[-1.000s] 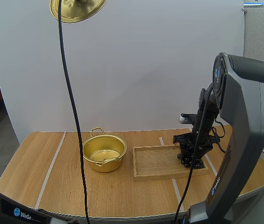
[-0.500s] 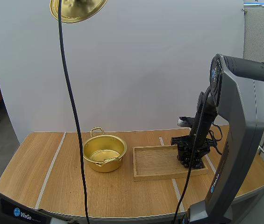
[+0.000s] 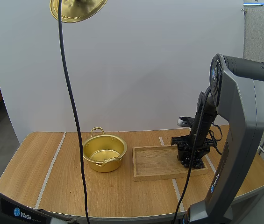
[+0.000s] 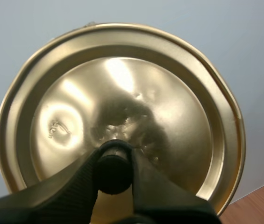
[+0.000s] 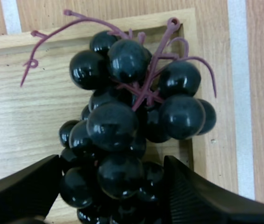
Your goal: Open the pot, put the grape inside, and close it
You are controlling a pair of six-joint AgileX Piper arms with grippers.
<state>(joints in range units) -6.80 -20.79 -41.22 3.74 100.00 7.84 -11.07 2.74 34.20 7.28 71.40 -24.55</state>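
The gold pot (image 3: 104, 153) stands open on the table, left of the wooden tray (image 3: 155, 163). High above it hangs the gold lid (image 3: 78, 9), tilted, its top side toward the wrist camera. My left gripper (image 4: 114, 170) is shut on the lid's black knob (image 4: 114, 163). At the tray's right end my right gripper (image 3: 191, 156) points straight down. Its two fingers (image 5: 202, 196) stand open on either side of the lower grapes of the dark bunch of grapes (image 5: 127, 126), which lies over the tray's far right corner (image 5: 188, 28).
The tray's left and middle part (image 3: 150, 161) is bare wood. Pale strips (image 3: 52, 163) run across the tabletop. My right arm's large grey body (image 3: 241, 130) stands over the table's right side.
My right arm has leaned slightly left and the gripper has edged down a little over the tray's right end. Lid and pot have not moved.
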